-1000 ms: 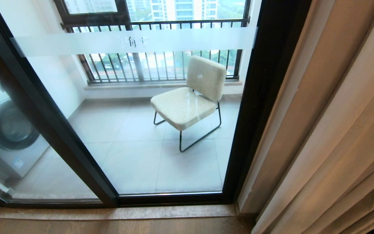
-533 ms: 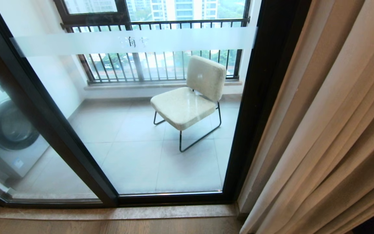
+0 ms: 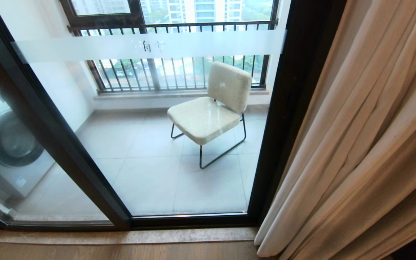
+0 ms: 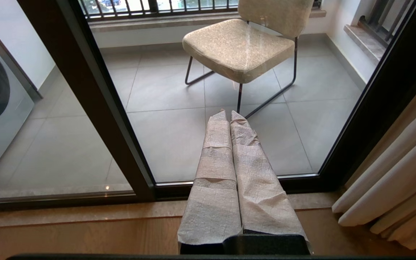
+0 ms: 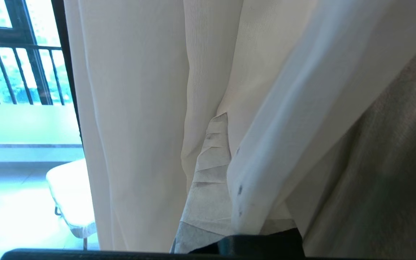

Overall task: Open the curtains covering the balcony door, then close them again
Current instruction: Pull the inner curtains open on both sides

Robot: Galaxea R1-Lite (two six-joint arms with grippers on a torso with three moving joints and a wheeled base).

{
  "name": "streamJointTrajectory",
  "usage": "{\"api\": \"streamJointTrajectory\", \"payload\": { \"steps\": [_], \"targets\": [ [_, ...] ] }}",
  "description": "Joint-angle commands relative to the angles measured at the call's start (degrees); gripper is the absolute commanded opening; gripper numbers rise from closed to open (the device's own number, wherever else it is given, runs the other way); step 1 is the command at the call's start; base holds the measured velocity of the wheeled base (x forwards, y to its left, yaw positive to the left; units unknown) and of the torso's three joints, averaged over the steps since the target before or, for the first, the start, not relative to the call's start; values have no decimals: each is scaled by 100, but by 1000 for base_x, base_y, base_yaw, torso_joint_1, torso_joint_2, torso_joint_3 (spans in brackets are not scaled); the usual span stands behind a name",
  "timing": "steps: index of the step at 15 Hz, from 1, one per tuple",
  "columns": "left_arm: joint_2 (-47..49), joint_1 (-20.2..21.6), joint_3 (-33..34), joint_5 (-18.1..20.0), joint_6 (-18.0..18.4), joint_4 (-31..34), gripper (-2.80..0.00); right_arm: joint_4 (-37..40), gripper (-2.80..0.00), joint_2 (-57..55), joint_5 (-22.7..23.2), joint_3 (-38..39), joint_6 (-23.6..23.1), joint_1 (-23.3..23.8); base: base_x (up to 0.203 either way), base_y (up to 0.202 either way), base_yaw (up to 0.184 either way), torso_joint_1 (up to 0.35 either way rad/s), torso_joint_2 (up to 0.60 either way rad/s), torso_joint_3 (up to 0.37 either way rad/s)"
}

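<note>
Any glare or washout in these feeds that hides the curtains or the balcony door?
Head view: pale reflections on the balcony door glass, curtains evenly lit. Right wrist view: balcony blown out bright, sheer layer backlit. Left wrist view: clear, slight sheen over the chair.

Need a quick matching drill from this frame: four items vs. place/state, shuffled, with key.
Items
1. chair
2. washer
3. curtains
4. left gripper

Place/state
A. bunched on the right, glass uncovered
B. shut, empty, pointing at the door
C. behind the leftmost pane
D. on the balcony tiles, by the railed window

Pairs: 1-D, 2-C, 3-A, 4-B
</note>
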State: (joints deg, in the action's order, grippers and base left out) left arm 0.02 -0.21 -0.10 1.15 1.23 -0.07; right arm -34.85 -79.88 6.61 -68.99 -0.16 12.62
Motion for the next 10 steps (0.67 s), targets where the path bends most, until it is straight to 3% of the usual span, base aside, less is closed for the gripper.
{"api": "streamJointTrajectory", "payload": {
  "steps": [1, 10],
  "targets": [
    [-2, 3, 1, 0, 0, -1, -280, -132, -280, -195, 9, -77, 3, -22, 0, 0, 0, 0, 0, 0],
    [-2, 3, 1, 0, 0, -1, -280, -172, -280, -547, 7, -352, -2, -22, 0, 0, 0, 0, 0, 0]
  ]
}}
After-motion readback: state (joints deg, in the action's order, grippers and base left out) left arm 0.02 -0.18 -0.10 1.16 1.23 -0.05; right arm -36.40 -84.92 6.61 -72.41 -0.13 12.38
